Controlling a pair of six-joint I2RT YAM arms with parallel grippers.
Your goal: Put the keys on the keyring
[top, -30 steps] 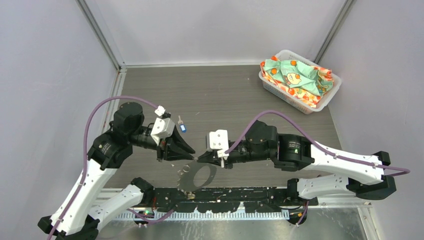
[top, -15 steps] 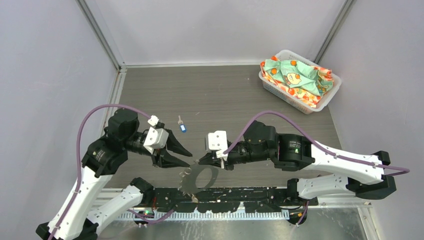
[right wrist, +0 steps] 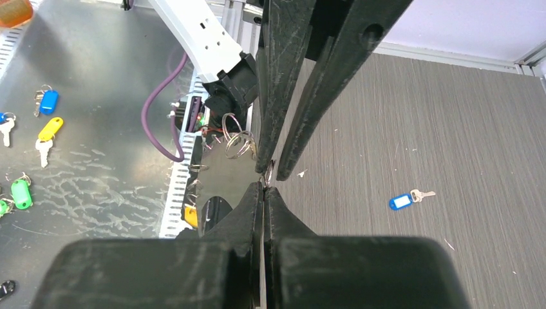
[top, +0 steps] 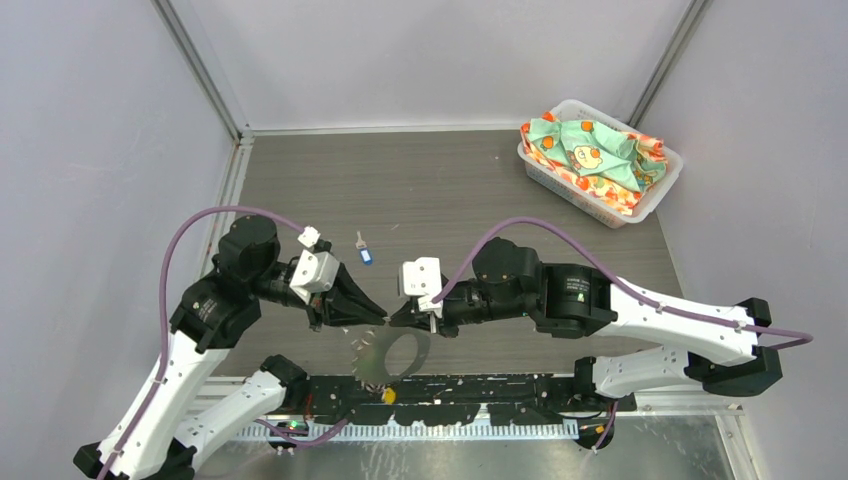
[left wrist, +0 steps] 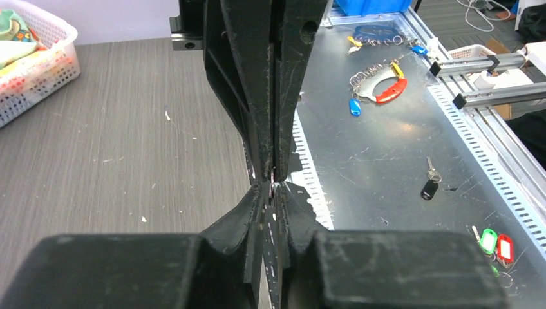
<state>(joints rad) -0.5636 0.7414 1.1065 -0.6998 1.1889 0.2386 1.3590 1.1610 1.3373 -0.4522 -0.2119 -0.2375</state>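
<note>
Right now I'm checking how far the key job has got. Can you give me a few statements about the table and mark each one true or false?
1. The blue key lies on the table, beyond the grippers. True.
2. The basket of cloth sits at the far left corner. False: it is at the far right corner.
3. The left gripper and right gripper point tip to tip, close together, at the far edge of the grey ring. True.
4. The right gripper stands wide open. False: its fingers are shut.
5. The blue key is already on the ring. False: it lies apart from the ring.
</note>
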